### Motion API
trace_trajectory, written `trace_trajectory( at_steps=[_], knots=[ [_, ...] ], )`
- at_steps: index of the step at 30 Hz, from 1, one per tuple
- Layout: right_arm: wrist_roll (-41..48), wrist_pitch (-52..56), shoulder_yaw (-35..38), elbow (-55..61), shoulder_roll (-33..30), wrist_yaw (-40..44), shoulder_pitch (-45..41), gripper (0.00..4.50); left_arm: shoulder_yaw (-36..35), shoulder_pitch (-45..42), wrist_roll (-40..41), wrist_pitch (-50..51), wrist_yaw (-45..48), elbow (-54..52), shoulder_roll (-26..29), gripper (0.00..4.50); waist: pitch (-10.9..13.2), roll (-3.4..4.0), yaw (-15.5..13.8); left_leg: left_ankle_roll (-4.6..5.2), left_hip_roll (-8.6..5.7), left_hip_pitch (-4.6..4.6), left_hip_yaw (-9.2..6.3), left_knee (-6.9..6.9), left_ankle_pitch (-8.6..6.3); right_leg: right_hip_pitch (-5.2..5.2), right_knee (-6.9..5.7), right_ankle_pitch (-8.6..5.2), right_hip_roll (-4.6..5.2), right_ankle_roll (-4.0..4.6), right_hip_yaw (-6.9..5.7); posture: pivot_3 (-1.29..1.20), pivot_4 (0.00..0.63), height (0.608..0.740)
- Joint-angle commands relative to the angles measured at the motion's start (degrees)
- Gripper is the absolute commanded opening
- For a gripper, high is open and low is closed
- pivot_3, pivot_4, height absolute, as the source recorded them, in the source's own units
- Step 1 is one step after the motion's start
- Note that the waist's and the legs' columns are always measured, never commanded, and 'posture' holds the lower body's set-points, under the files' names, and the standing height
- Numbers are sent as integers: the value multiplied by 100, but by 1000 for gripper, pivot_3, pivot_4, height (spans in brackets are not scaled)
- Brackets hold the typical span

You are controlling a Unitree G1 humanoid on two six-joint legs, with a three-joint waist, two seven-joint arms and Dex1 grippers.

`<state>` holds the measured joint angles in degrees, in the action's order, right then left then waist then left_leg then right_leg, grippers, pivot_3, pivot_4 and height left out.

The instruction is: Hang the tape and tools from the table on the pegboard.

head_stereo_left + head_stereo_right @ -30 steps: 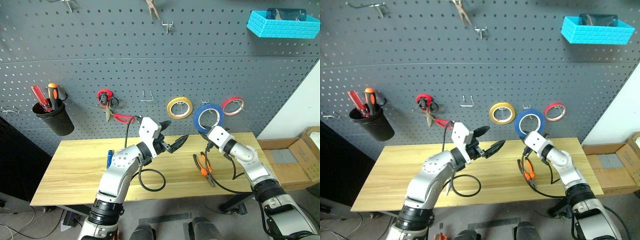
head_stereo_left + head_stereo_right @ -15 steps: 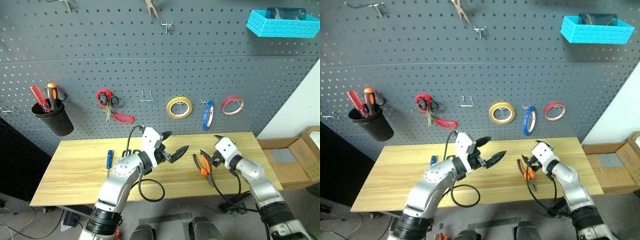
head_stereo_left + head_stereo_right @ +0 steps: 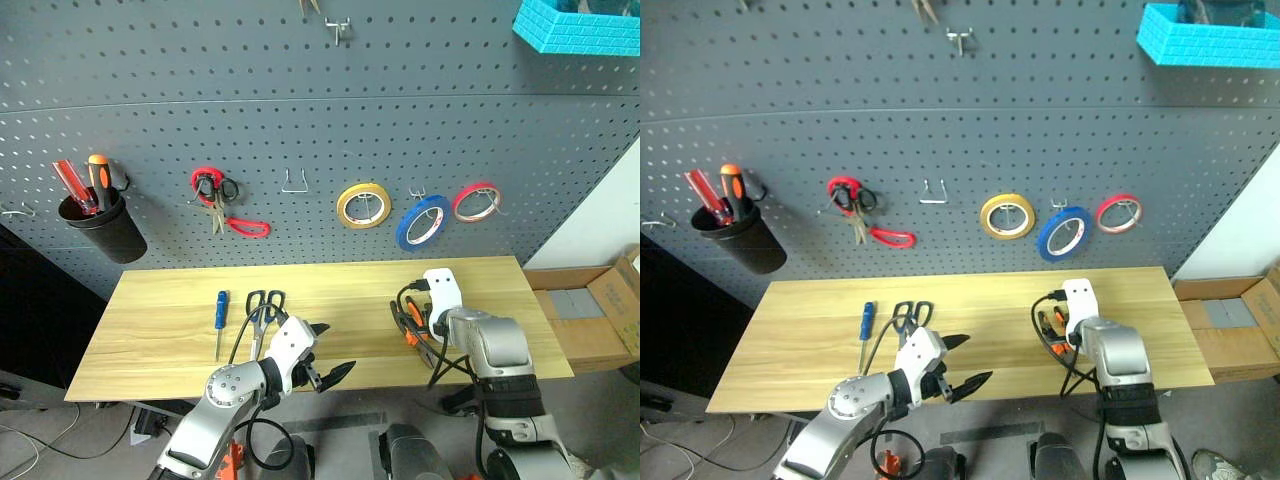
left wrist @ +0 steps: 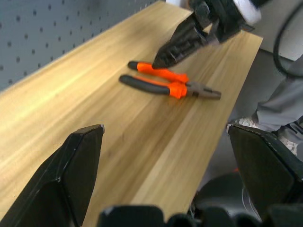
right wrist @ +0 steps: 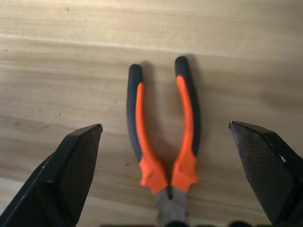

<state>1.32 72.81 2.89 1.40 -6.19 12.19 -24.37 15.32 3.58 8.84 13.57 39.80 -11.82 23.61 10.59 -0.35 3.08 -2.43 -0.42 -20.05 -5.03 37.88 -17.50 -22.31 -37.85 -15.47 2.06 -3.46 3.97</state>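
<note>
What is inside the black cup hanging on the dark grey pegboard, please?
Two handles stick up out of the black cup on the dark grey pegboard: a red handle and an orange-and-black handle. Their lower ends are hidden by the cup's wall.

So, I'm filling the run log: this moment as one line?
blue tape: hung on pegboard | right tool: open over pliers | left tool: open | scissors: on table

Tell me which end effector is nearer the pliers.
Right. The right end effector hangs just above the pliers, open around them; the left end effector is off to their left, near the table front edge.
</note>
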Motion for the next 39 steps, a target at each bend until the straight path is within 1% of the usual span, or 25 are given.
trace_trajectory(
  at_steps=[1,3,6,12,16,18,24,29,32,35,36,37,39],
  knots=[
    [99,451,49,147,30,-116,-178,4470,-44,15,17,-85,-24,-288,-4,4500,50,3,1,0,1,-5,-5,0,0,-3,3,0,0,0,-3,-3,233,740],
    [115,621,86,61,64,-178,-248,4470,-35,-2,5,-72,-80,-296,-42,4500,71,6,1,1,0,-31,-14,2,0,-23,5,0,1,0,-9,3,241,740],
    [110,685,-3,-31,34,-212,-312,4470,-42,10,11,-25,-163,-353,-93,4500,101,8,14,0,-1,-87,-16,8,0,-87,-13,0,4,1,-9,8,249,740],
    [127,481,-462,-135,-65,-144,-271,4470,-36,226,37,68,-231,-582,-62,4500,250,4,36,1,1,-87,-14,5,0,-89,-12,0,6,1,-7,29,278,740],
    [132,189,-682,-493,-107,-81,-241,4470,-69,326,66,172,-310,-709,-87,4500,344,-10,30,0,2,-88,-15,1,0,-92,-11,-1,6,1,-9,36,291,740],
    [97,-82,-755,-824,-172,-36,-311,4470,-62,344,71,227,-377,-735,-123,4500,379,-20,27,0,4,-90,-16,3,0,-92,-10,-1,7,1,-8,39,297,740],
    [-34,-1046,-775,-2199,-387,21,-940,4470,70,422,75,440,-501,-991,-247,4500,428,-60,23,0,4,-88,-16,4,0,-89,-11,-1,7,1,-11,48,299,740],
    [-26,-1321,-705,-2737,-421,12,-1181,4470,59,357,92,517,-475,-1058,-241,4500,437,-69,20,0,6,-89,-16,2,0,-89,-7,0,8,1,-10,52,292,740],
    [134,-1106,-394,-2636,-295,-99,-1142,3909,-12,287,154,552,-460,-1065,-250,4500,437,-69,16,0,7,-90,-17,2,0,-89,-7,0,9,1,-10,52,291,740],
    [218,-712,-142,-2399,-162,-247,-1021,2986,-19,250,164,570,-454,-1047,-263,4500,437,-69,14,0,9,-90,-20,2,0,-89,-7,-1,10,1,-11,50,288,740],
    [224,-615,-105,-2298,-135,-279,-970,2800,-15,235,161,569,-454,-1032,-269,4500,437,-69,15,0,10,-90,-22,0,0,-89,-6,-1,10,1,-13,49,285,740],
    [235,-538,-90,-2200,-118,-301,-924,2687,-13,225,159,568,-453,-1024,-272,4500,437,-69,15,0,10,-90,-23,-1,0,-89,-4,-1,10,1,-13,49,285,740],
    [268,-393,-102,-1968,-99,-317,-823,2682,-7,182,146,559,-443,-998,-277,4500,437,-69,13,0,10,-92,-26,-3,0,-90,-1,-1,10,1,-15,45,278,740]
  ],
)
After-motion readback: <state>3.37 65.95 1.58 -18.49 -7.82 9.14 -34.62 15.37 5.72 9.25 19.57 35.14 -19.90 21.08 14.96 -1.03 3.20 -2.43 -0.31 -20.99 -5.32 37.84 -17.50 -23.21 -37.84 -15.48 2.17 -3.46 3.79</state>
